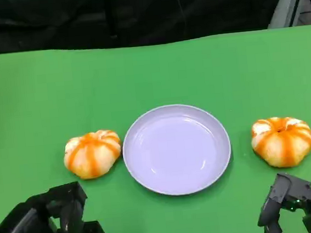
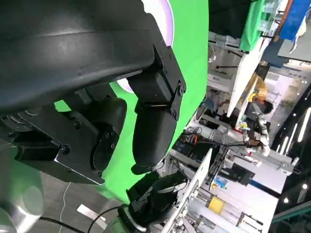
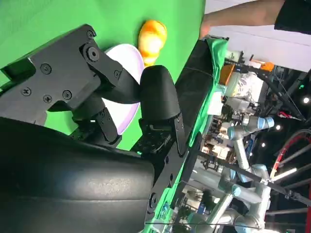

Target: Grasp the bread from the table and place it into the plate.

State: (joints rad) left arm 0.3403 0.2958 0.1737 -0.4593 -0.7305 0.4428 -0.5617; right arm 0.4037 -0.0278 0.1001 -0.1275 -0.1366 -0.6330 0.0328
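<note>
The left hand (image 1: 45, 229), at the lower left of the head view, holds nothing; whether its fingers are spread I cannot tell. The right hand (image 1: 296, 205), lower right, grips nothing, fingers curled down and somewhat apart. Just above it lies the right bread (image 1: 282, 140); the left bread (image 1: 92, 154) sits above the left hand. The plate (image 1: 176, 149) rests between them, centre frame. Each bun looks light, soft and squashable, so cup it gently around the sides.

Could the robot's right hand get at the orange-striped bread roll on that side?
Probably yes: the right hand sits just below the orange-striped round bread roll, with only bare green table between them.
</note>
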